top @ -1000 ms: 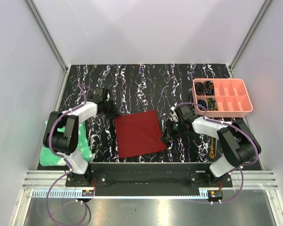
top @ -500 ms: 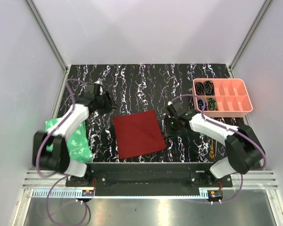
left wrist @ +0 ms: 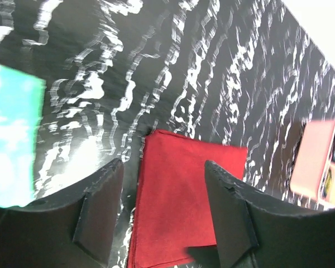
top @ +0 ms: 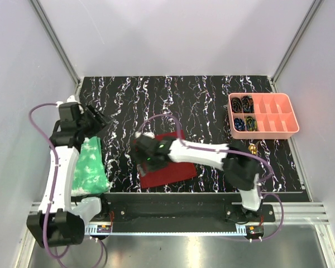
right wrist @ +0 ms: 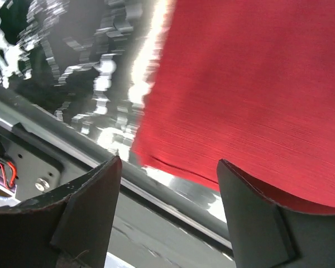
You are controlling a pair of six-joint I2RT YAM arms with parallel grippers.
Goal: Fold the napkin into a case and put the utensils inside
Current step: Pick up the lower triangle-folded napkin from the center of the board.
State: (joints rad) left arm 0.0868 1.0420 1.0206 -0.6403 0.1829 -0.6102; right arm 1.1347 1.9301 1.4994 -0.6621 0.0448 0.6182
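Observation:
The dark red napkin (top: 173, 172) lies flat near the table's front edge, its left edge layered (left wrist: 184, 206). My right arm reaches leftwards across it. The right gripper (top: 147, 158) hangs open over the napkin's near-left part (right wrist: 257, 84), with nothing between its fingers (right wrist: 168, 162). My left gripper (top: 96, 117) is raised at the far left, apart from the cloth. It is open and empty, looking down at the napkin (left wrist: 163, 164). Of the utensils, only a small gold piece (top: 251, 148) shows beside the right arm's elbow. No case shape is seen.
A pink compartment tray (top: 279, 129) with dark coiled items stands at the back right (left wrist: 315, 159). A green crinkled sheet (top: 89, 164) lies at the left under the left arm (left wrist: 11, 134). The metal front rail (right wrist: 156, 212) runs just below the napkin's near edge.
The right arm swung from the napkin's right side across to its left part, and its jaws opened. The left arm drew back and up to the far left, its jaws opening wider.

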